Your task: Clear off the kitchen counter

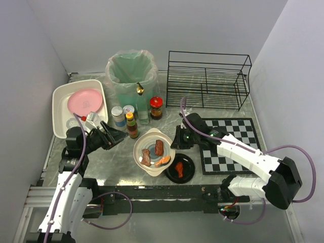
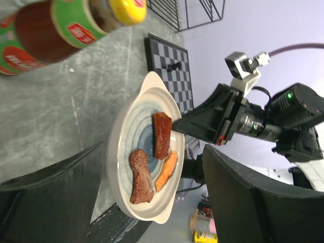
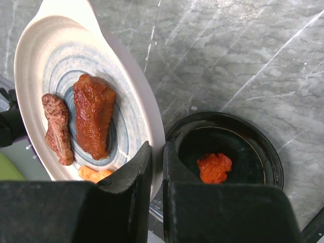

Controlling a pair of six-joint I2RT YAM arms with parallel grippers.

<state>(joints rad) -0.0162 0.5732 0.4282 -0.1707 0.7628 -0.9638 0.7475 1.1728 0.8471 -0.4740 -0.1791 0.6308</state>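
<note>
On the grey marble kitchen counter (image 1: 114,164) a white plate (image 1: 154,151) with blue rings carries two brown meat pieces and an orange piece. My right gripper (image 1: 175,139) is shut on the plate's right rim; in the right wrist view the rim (image 3: 158,135) runs between the right gripper's (image 3: 157,152) jaws. Left of the plate, my left gripper (image 1: 119,135) is open and faces it. In the left wrist view the plate (image 2: 126,152) lies ahead of the left gripper (image 2: 154,149), between its two fingers, apart from both.
A black dish (image 1: 180,168) with an orange-red lump (image 3: 214,168) sits just right of the plate. Sauce bottles and jars (image 1: 132,125) stand behind it. A white tub (image 1: 59,98) holds a pink plate; a lined bin (image 1: 130,76) and wire rack (image 1: 207,78) are behind, and a checkered mat (image 1: 238,132) is on the right.
</note>
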